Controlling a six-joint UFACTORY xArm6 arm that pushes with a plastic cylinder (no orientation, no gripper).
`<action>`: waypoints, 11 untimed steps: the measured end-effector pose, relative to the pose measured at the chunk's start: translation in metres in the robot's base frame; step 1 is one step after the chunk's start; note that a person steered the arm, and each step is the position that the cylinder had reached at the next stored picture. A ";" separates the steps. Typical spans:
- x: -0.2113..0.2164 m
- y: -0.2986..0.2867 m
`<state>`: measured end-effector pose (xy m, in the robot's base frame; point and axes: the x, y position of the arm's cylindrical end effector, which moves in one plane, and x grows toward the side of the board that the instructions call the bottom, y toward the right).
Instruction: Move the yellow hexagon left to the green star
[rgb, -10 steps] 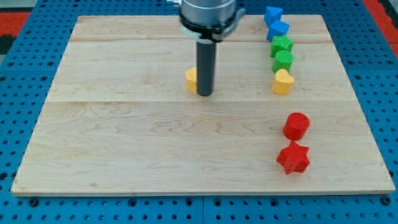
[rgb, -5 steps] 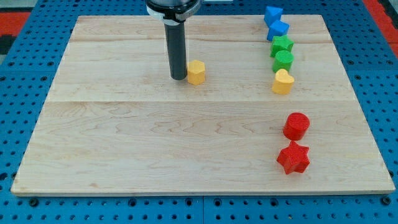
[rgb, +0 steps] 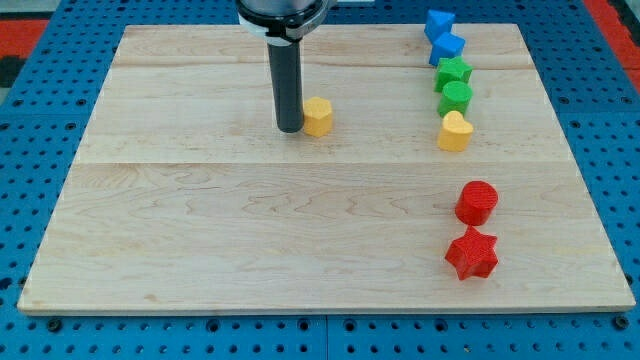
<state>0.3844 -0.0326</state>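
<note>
Yellow hexagon (rgb: 318, 116) slightly farther right

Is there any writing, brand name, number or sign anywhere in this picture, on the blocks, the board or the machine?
None can be read: the wooden board, the coloured blocks such as the yellow hexagon and green star, and the dark rod down to my tip, just left of the hexagon, carry no visible text.
</note>
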 end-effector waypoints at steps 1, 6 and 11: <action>0.000 0.005; 0.006 0.053; -0.062 0.070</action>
